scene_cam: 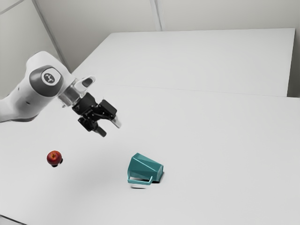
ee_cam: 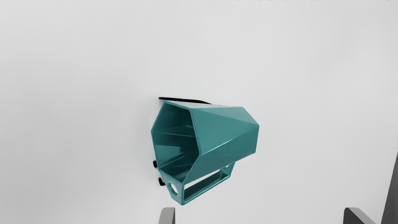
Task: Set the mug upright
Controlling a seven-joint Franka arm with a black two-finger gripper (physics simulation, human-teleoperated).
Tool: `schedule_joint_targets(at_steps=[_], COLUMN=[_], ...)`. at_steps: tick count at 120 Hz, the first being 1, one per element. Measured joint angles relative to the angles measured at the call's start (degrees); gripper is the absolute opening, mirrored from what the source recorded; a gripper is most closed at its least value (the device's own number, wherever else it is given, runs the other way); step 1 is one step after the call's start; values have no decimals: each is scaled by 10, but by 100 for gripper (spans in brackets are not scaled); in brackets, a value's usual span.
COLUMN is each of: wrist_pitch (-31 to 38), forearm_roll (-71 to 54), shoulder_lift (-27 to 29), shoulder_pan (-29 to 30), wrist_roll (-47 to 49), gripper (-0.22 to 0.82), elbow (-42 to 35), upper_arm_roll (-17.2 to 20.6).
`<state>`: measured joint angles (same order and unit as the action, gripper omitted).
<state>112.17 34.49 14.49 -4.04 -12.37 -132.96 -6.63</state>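
Note:
My gripper (scene_cam: 110,129) hangs above the table in the exterior view, up and to the left of the teal mug (scene_cam: 145,168). The faceted mug lies on its side, its handle toward the exterior view's bottom and its base toward that view's right. In the wrist view the mug (ee_cam: 224,133) shows its hollow mouth and its handle. My gripper (ee_cam: 259,216) is open there, its two tips wide apart with nothing held between them.
A red apple (scene_cam: 54,157) rests on the white table (scene_cam: 225,140), on the exterior view's left, some way from the mug. A raised white surface (scene_cam: 201,58) stands at the back of that view.

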Motion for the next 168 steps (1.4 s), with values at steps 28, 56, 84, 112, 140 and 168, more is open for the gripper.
schedule_joint_targets(at_steps=[28, 56, 84, 112, 140, 168], wrist_pitch=[38, 68, 84, 89, 101, 110], forearm_roll=[94, 186, 249, 300, 321, 334], shoulder_lift=[-1, -11, -26, -41, -46, -55], shoulder_pan=[7, 8, 8, 5, -13, -38], wrist_roll=[-79, -177, -278, -371, -438, -472], gripper=[59, 59, 59, 59, 59, 59], elbow=[-65, -124, -156, -172, -173, -173], upper_arm_roll=[-17, -35, -39, -40, -40, -39])
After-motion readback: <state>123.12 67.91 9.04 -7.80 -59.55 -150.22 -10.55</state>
